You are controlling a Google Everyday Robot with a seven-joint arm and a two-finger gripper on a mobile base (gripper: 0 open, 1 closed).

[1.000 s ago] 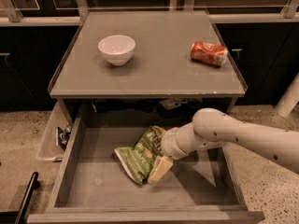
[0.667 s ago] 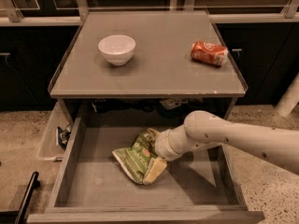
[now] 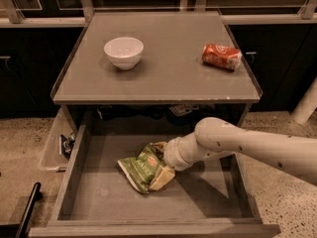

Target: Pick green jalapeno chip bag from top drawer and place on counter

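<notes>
The green jalapeno chip bag (image 3: 139, 167) lies crinkled on the flat bottom of the open top drawer (image 3: 99, 202), a little left of its middle. My gripper (image 3: 160, 175) reaches in from the right on a thick white arm (image 3: 247, 148) and rests against the bag's right end, covering part of it. The counter (image 3: 168, 78) is the gray cabinet top above the drawer.
A white bowl (image 3: 124, 51) stands on the counter at the left and a crushed red can (image 3: 221, 56) lies at the right. A small clear side bin (image 3: 55, 148) hangs left of the drawer. A black bar (image 3: 27, 212) sits at the lower left over speckled floor.
My gripper and arm have moved a little to the left and down, and the chip bag has shifted slightly left with them.
</notes>
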